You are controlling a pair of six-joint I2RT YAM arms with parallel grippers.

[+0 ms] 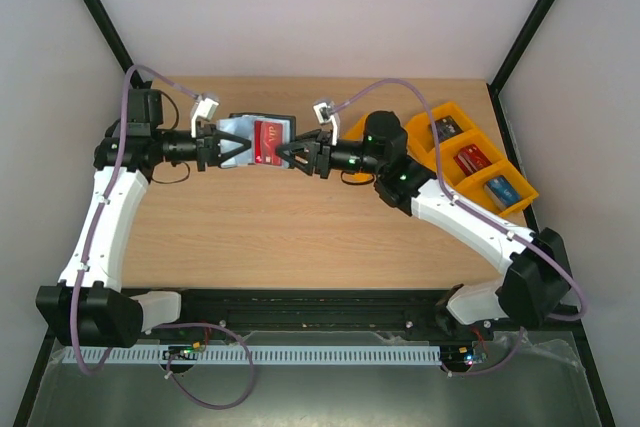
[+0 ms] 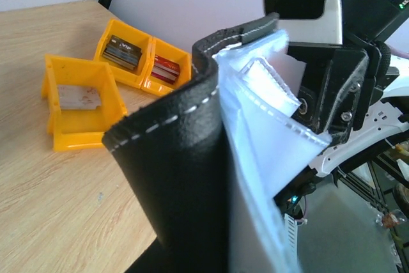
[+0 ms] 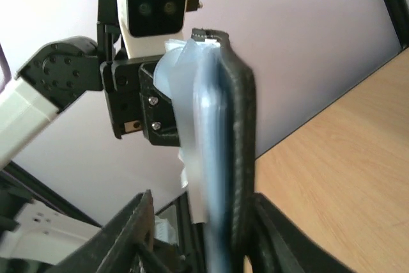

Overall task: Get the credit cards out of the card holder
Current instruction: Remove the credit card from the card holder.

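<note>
The black folding leather card holder [image 1: 240, 130] with white stitching is located over the far centre of the pale wooden worktop [image 1: 300, 237], between the two arms. It is open, with the pale blue-grey clear pockets facing up toward the top camera. Whether its lower edge touches the worktop cannot be determined.

The left pincer [image 1: 235, 149] is clamped together on the left side of the card holder.

The right pincer [image 1: 288, 156] stands at the right edge of the card holder. In the right wrist view its fingers [image 3: 131, 228] are apart, one on each side of the holder's edge, with a visible gap between the near finger and the clear pockets.

One thin red plastic credit card [image 1: 268, 142] with pale print sits in a pocket on the right half of the card holder.

Three of the four orange plastic trays [image 1: 435, 152] stand at the far right of the worktop, well apart from the card holder. Each contains a flat item: one dark, one red, one blue.
</note>
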